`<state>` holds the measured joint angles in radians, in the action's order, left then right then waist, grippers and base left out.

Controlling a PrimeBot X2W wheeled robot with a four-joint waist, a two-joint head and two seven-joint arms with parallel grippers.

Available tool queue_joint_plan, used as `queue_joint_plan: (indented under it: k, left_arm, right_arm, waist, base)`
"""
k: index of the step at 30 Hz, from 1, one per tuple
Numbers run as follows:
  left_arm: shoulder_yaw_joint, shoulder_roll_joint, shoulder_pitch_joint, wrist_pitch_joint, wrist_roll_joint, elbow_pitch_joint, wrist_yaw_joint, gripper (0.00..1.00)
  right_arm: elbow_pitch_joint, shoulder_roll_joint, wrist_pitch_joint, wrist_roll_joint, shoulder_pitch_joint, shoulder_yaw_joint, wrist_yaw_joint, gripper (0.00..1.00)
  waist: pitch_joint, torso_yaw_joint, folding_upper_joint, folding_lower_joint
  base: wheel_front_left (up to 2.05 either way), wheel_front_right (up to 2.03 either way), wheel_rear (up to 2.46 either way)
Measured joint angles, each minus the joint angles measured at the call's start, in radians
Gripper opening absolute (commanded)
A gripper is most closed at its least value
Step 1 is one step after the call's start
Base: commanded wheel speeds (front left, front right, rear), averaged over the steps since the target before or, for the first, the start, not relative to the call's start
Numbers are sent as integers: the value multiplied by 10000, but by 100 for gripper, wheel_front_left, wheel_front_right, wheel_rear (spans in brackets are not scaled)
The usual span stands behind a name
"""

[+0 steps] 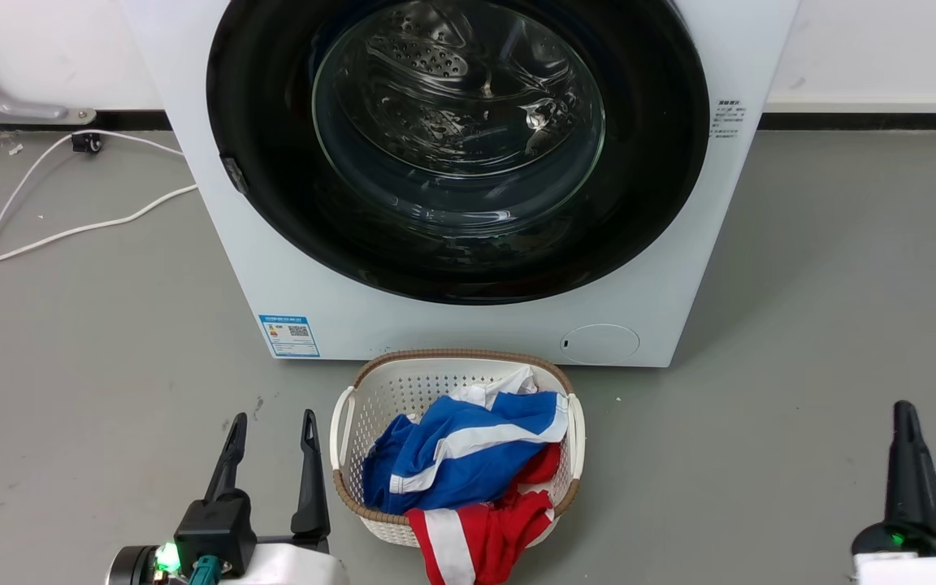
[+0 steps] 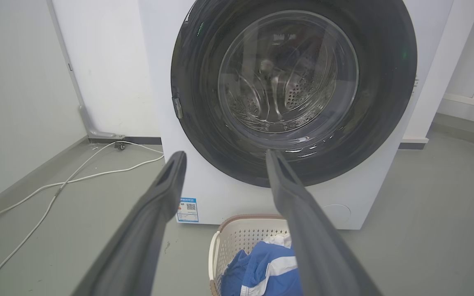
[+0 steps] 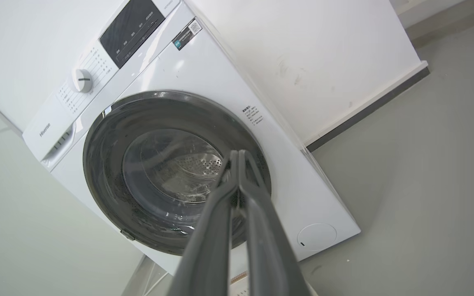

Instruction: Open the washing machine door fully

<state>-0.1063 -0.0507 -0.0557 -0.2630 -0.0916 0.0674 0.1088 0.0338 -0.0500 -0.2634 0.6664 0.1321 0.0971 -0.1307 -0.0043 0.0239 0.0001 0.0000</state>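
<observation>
jaws: left gripper [image 1: 273, 418] spread wide, nothing between the fingers. right gripper [image 1: 907, 418] pinched together on nothing. both sit low, well apart from the machine.

door [image 1: 458, 146]: shut, flush in the front of the washing machine [image 1: 435, 329], straight ahead of us. we judge it stiff and fairly heavy, turning on a hinge, with a catch to overcome first. the black face is glossy, likely slippery. the glass bowl is hard and offers no place to pinch. the only hold we see is a small grey tab [image 1: 234, 175] on the left rim; whether it is a pull or a hinge cover we cannot tell.

outward: basket [image 1: 403, 394] of blue and red clothes [image 1: 468, 455] just before the machine, possibly in the swing path. smooth grey floor [image 1: 801, 325], white cable [image 1: 143, 213] at left, white wall [image 1: 882, 49] behind.
</observation>
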Motion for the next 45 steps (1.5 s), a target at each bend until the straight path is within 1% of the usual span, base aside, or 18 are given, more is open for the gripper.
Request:
queue_joint_plan:
  k: [5,7,10,14,17,18,22,24,29,34,39,42,45]
  left_arm:
    - [8,2,-1,0,-12,17,25,100]
    - [10,2,-1,0,-29,21,25,100]
    - [19,0,-2,0,-59,25,27,100]
    - [27,0,-3,0,-81,23,27,100]
    - [44,0,-3,0,-82,19,54,100]
    - [52,2,-3,0,-82,19,54,100]
    - [61,2,-3,0,-82,12,58,100]
    - [63,2,-3,0,-82,8,63,100]
    - [52,2,4,0,-81,-21,86,100]
    - [65,0,179,0,-61,-138,100,100]
    - [88,0,411,0,44,-226,134,100]
    - [36,0,667,0,134,-295,148,100]
    - [-81,2,989,-2,263,-355,178,100]
  right_arm:
    - [-111,-2,0,3829,-108,-52,0,0]
    - [-71,-2,0,5055,-106,-232,0,0]
    - [94,0,0,6654,-89,-449,0,0]
    - [433,0,35,8470,37,-859,0,0]
    - [725,2,715,9729,168,-867,0,0]
    - [823,2,1243,10174,249,-742,0,0]
    - [874,-2,2075,10654,363,-546,0,0]
    - [863,0,2353,10661,374,-454,0,0]
    - [616,2,2663,10512,285,-132,0,0]
    - [90,-75,2780,10124,-524,577,0,0]
    - [-635,-537,2924,9994,-1837,1379,0,0]
    - [-1081,-984,3032,9896,-2829,1783,0,0]
    - [-1572,-1528,3254,9708,-3832,1960,0,0]
  waist:
    - [7,-1,0,0]
    - [12,-10,0,0]
    - [26,-24,0,0]
    - [46,-28,0,0]
    - [68,-42,0,0]
    - [82,-48,0,0]
    - [117,-43,0,0]
    - [136,-32,0,0]
    - [249,12,0,0]
    - [520,67,0,0]
    - [906,154,0,0]
    - [1230,210,0,0]
    - [1639,289,0,0]
  base:
    - [0,0,0]
    - [0,0,0]
    - [0,0,0]
    - [0,0,0]
    - [0,0,0]
    - [0,0,0]
    - [0,0,0]
    - [0,0,0]
    - [0,0,0]
    - [0,0,0]
    - [0,0,0]
    - [0,0,0]
    - [0,0,0]
